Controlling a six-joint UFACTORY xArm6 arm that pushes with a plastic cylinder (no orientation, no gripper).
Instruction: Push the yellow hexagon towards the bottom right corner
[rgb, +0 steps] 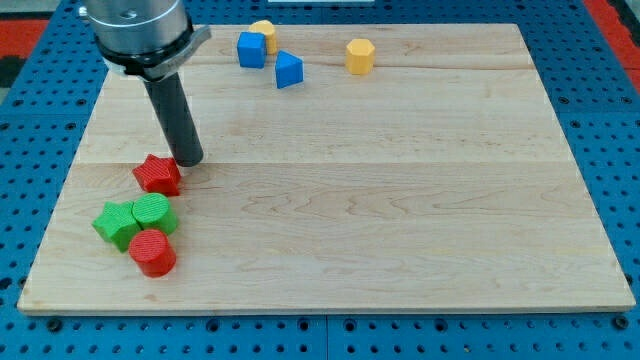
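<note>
The yellow hexagon (360, 55) sits near the view's top, right of centre, on the wooden board (400, 200). My tip (190, 160) rests on the board at the left side, just up and right of a red star block (158, 175), nearly touching it. The tip is far to the left and below the yellow hexagon. The dark rod rises from the tip toward the arm's grey head at the view's top left.
A blue cube (251, 48), a yellow block (265, 34) partly behind it and a blue block (288, 69) lie at the top, left of the hexagon. Two green blocks (116, 224) (154, 213) and a red cylinder (152, 252) cluster at the lower left.
</note>
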